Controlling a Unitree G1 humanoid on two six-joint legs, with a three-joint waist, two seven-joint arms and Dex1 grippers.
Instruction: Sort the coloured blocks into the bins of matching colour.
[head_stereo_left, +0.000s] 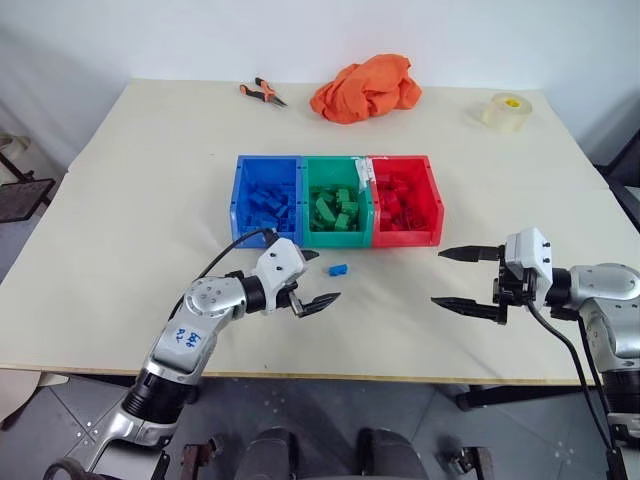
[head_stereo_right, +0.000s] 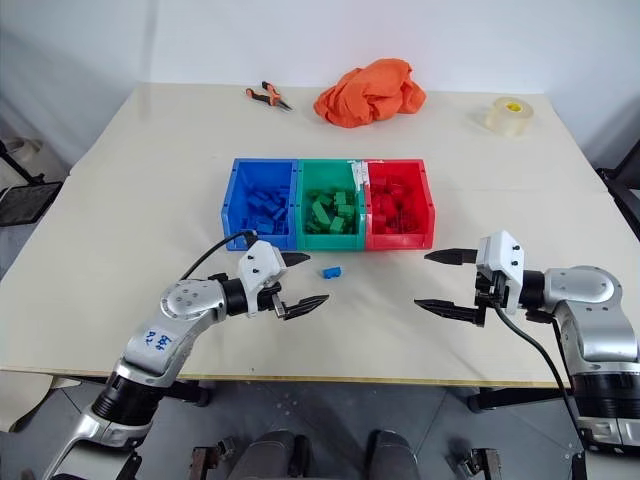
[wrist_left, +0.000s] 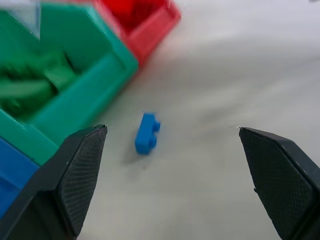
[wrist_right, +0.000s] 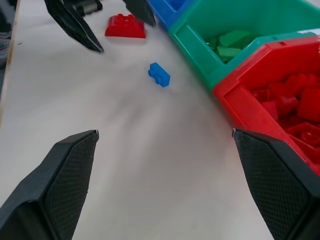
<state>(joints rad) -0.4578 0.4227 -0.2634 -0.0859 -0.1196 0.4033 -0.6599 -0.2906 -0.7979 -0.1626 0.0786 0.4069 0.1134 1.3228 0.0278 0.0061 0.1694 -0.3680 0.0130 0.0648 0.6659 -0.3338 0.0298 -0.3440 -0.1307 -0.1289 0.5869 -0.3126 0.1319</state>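
A small blue block (head_stereo_left: 338, 269) lies on the table just in front of the green bin (head_stereo_left: 335, 238). My left gripper (head_stereo_left: 329, 276) is open, with the block a short way past its fingertips and between their lines (wrist_left: 147, 133). A red block (wrist_right: 125, 26) lies on the table under the left gripper. The blue bin (head_stereo_left: 250, 232), green bin and red bin (head_stereo_left: 405, 238) stand joined in a row, each holding several blocks of its own colour. My right gripper (head_stereo_left: 436, 277) is open and empty in front of the red bin, pointing left.
Orange-handled pliers (head_stereo_left: 262, 93), an orange cloth (head_stereo_left: 366, 88) and a clear tape roll (head_stereo_left: 506, 111) lie near the table's far edge. The table's front edge runs just below both grippers.
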